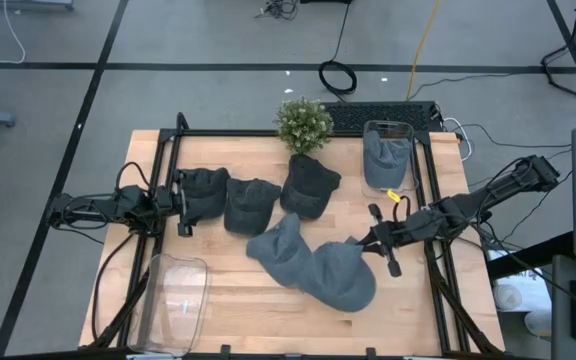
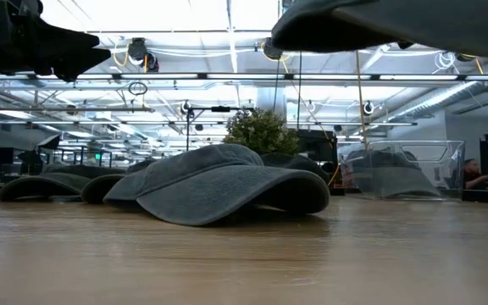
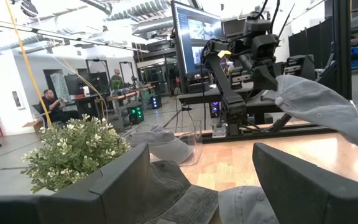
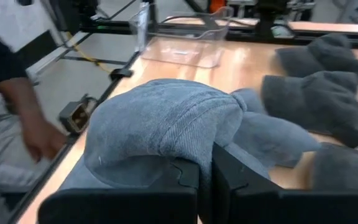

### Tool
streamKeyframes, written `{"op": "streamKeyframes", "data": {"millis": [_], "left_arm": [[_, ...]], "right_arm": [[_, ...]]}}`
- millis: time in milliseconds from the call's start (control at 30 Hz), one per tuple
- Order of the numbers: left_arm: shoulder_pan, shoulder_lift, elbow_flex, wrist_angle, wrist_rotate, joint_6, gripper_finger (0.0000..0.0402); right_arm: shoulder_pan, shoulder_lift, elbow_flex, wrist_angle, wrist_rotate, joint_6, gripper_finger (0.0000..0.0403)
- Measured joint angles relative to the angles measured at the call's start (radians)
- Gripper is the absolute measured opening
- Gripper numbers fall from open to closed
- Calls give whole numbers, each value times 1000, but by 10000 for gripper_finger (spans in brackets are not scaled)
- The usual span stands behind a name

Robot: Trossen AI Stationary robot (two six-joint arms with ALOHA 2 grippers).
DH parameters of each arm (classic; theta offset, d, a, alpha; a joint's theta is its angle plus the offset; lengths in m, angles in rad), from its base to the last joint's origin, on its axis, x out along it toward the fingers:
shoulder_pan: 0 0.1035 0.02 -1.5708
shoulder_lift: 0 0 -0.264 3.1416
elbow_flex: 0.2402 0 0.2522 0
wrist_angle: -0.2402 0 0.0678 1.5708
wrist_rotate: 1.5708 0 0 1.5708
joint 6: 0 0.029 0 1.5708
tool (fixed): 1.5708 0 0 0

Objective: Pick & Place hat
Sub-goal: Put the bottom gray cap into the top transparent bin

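Note:
My right gripper (image 1: pixel 373 241) is shut on a grey-blue hat (image 1: pixel 345 276) over the table's right half; the low view shows that hat (image 2: pixel 396 21) raised high. A second grey-blue hat (image 1: pixel 281 250) lies on its brim on the wood beside it, also seen in the low view (image 2: pixel 219 182). Three dark hats (image 1: pixel 251 205) rest in a row toward the far side. My left gripper (image 1: pixel 181 205) is open and hangs in the air above the leftmost dark hat (image 1: pixel 204 187), touching nothing. In the left wrist view the left gripper (image 3: pixel 204 186) stands wide. My right gripper pinches a raised fold of the hat's crown (image 4: pixel 202 146) between its two fingers (image 4: pixel 182 180), coming level from the table's right side. The hat is lifted clear of the table and spreads out ahead of the fingers, its brim (image 3: pixel 347 121) drooping.
A clear bin (image 1: pixel 388 155) at the far right holds another hat. A second clear bin (image 1: pixel 173 300) lies at the near left corner. A small potted plant (image 1: pixel 303 125) stands at the far edge. A person's hand (image 4: pixel 36 140) shows beyond the table's edge.

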Motion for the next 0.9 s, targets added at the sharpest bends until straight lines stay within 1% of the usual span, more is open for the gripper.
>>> {"op": "streamKeyframes", "data": {"millis": [167, 300, 333, 667, 900], "left_arm": [[0, 0, 0, 0, 0, 0, 294], [0, 0, 0, 0, 0, 0, 294], [0, 0, 0, 0, 0, 0, 294], [0, 0, 0, 0, 0, 0, 294], [0, 0, 0, 0, 0, 0, 294]], "right_arm": [[0, -2, 0, 0, 76, -11, 0], [-5, -2, 0, 2, 86, -25, 0], [-7, -2, 0, 3, 103, -25, 0], [-8, -2, 0, 40, 294, -52, 0], [-8, -2, 0, 39, 482, -52, 0]]}}
